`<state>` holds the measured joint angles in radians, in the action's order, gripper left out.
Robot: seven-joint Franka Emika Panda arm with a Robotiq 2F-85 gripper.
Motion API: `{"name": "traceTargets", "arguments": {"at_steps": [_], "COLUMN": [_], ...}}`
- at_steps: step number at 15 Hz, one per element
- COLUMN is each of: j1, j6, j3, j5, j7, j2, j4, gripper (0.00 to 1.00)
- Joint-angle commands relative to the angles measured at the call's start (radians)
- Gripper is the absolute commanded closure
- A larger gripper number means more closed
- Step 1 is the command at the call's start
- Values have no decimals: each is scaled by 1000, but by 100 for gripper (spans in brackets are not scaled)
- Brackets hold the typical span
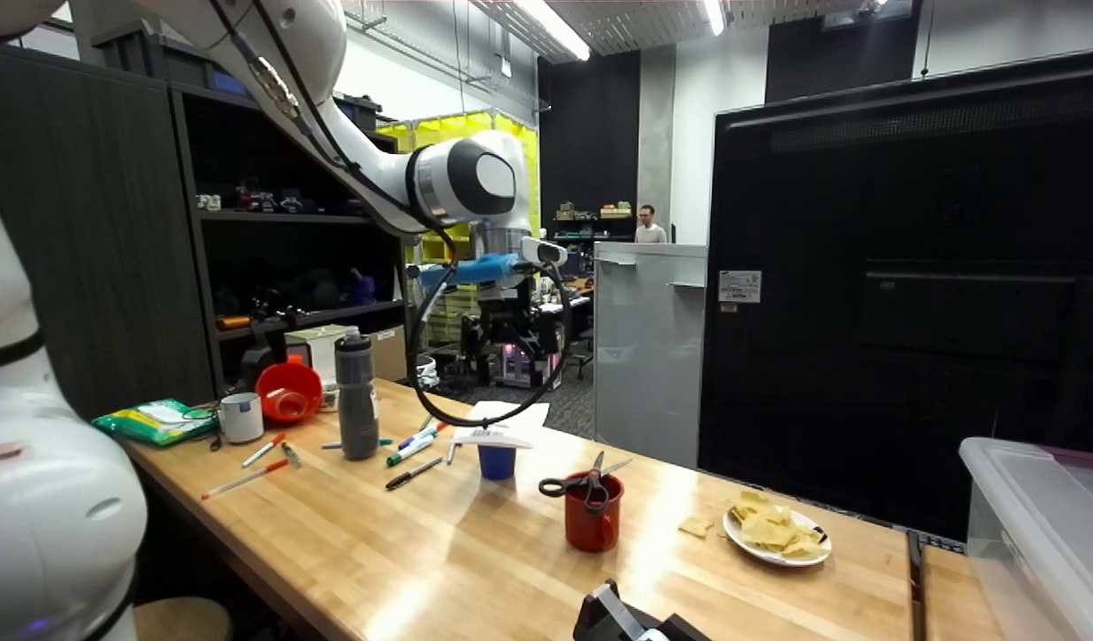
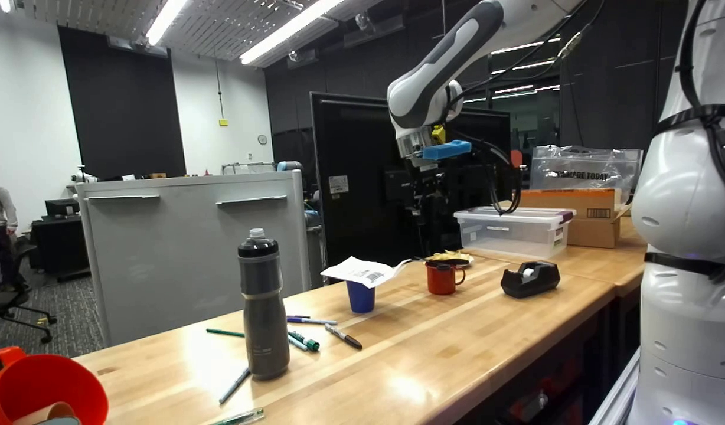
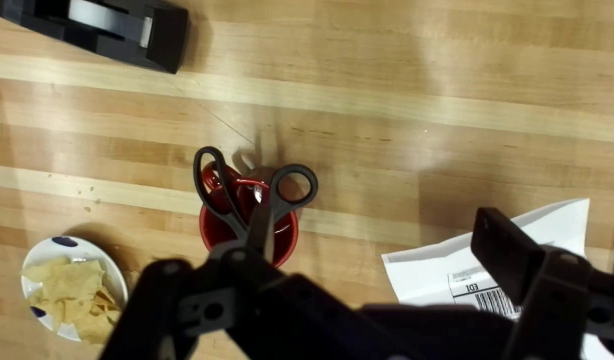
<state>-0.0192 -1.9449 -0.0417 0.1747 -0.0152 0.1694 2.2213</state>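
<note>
With gripper point(image 3: 376, 227) foremost, holds nothing between jaws spread apart, high over scissors point(image 3: 282, 206) lying across the mug point(image 1: 584, 531) on the table point(image 3: 347, 115), splayed seemingly too wide to drop in, and over paper point(image 2: 362, 271) borne up by the cup point(image 2: 361, 298).

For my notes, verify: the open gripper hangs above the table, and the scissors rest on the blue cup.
Wrong: in the wrist view, the scissors rest on the red mug, not the blue cup. The open gripper hangs above the table.

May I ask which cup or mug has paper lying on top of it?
The blue cup; the red mug carries scissors instead, and the white mug shows neither.
</note>
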Motion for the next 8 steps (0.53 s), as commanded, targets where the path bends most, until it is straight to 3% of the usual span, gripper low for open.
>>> {"name": "traceTargets", "arguments": {"at_steps": [1, 4, 8], "j1": [-13, -20, -46], "j6": [-34, -68, -148], "j3": [-10, -20, -32], "j5": [52, 92, 77], "j7": [130, 172, 62], "j2": [64, 76, 70], "j4": [64, 82, 81], "gripper": [0, 0, 0]}}
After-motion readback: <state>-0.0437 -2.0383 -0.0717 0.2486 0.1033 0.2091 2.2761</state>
